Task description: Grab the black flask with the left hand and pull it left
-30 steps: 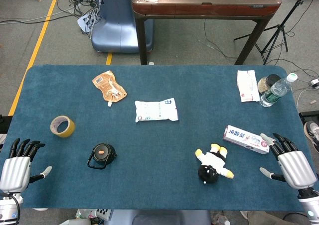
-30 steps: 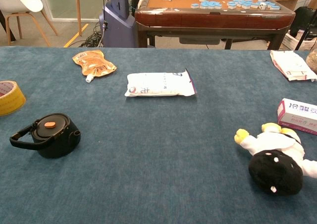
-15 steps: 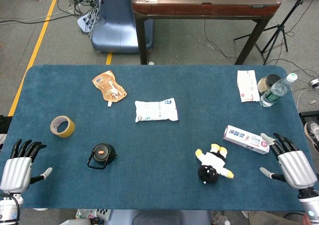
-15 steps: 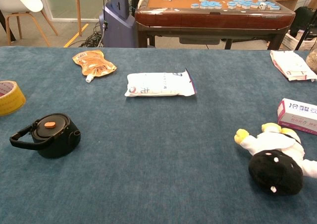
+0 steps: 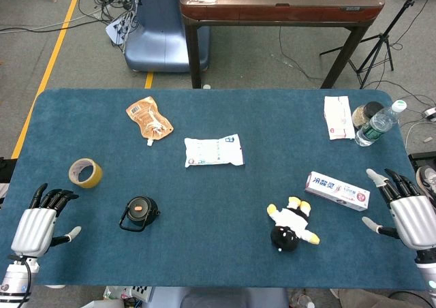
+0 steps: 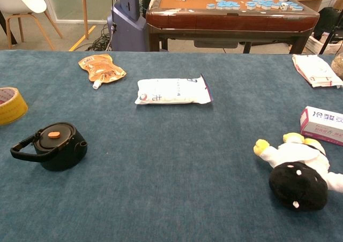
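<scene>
The black flask [image 5: 139, 212] stands upright on the blue table, near the front left; it is squat, with an orange button on its lid and a carry loop pointing left. The chest view shows the flask [image 6: 55, 145] at the lower left. My left hand [image 5: 42, 221] hovers at the table's front left corner, fingers spread, holding nothing, well to the left of the flask. Over the front right edge my right hand [image 5: 411, 212] is spread too, and empty. Neither hand appears in the chest view.
A yellow tape roll [image 5: 86, 173] lies left of the flask. An orange pouch [image 5: 148, 117], a white packet [image 5: 214, 150], a toothpaste box [image 5: 336, 191] and a plush toy [image 5: 291, 225] lie on the table. A bottle [image 5: 377, 125] stands at the far right.
My left hand has moved forward and to the right, nearer the flask. My right hand has shifted right and slightly up. The flask has not moved.
</scene>
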Available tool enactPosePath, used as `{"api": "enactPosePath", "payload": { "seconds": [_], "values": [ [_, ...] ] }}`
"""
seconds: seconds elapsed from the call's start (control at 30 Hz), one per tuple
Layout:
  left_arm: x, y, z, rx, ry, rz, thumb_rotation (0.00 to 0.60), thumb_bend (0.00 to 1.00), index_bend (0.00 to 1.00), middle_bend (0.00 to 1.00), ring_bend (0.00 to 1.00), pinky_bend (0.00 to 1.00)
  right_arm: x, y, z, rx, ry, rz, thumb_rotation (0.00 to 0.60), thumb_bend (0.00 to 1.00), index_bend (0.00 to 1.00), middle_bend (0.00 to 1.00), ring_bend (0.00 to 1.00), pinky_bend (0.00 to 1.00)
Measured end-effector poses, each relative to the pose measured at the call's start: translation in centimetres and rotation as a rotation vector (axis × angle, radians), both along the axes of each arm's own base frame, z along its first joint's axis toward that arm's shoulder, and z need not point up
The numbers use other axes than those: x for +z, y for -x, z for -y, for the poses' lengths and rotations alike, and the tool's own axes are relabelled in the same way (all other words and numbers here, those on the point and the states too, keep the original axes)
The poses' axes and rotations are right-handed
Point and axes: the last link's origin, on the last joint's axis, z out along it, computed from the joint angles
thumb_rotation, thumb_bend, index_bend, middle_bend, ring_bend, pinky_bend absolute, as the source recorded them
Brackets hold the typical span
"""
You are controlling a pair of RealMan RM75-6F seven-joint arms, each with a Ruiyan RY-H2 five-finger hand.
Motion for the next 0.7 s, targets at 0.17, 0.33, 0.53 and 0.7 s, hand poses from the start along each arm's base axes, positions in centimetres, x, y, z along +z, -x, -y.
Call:
{"api": "enactPosePath", "payload": {
  "seconds": [0.17, 0.33, 0.53, 0.7],
  "values": [
    [-0.3, -1.5, -1.2, -0.065, 0.058, 0.0, 0.6, 0.15, 0.33, 0.29, 0.23, 0.0, 0.7, -0.7, 0.8, -0.005, 0.024, -0.019, 0.6, 0.12, 0.07, 0.23, 0.11, 0.17],
    [-0.8, -3.0, -2.1, -0.124, 0.112, -0.004, 0.6, 0.15, 0.33, 0.32, 0.26, 0.0, 1.1, -1.1, 1.2, -0.003, 0.035, -0.027, 0.6, 0.12, 0.07, 0.23, 0.11, 0.17],
    [-2.2, -5.2, -2.7, -0.182, 0.19, -0.038, 0.552, 0.15, 0.31, 0.33, 0.26, 0.0, 1.6, -1.2, 1.4, -0.011, 0.049, -0.037, 0.6, 0.12, 0.07, 0.23, 0.11, 0.17],
    [-3.7, -6.9, -3.1, -0.197, 0.218, -0.048, 0.401, 0.15, 0.28, 0.31, 0.26, 0.0, 1.6, -0.8, 1.1, -0.026, 0.05, -0.036, 0.6, 0.12, 0.07, 0.23, 0.11, 0.17]
  ]
}}
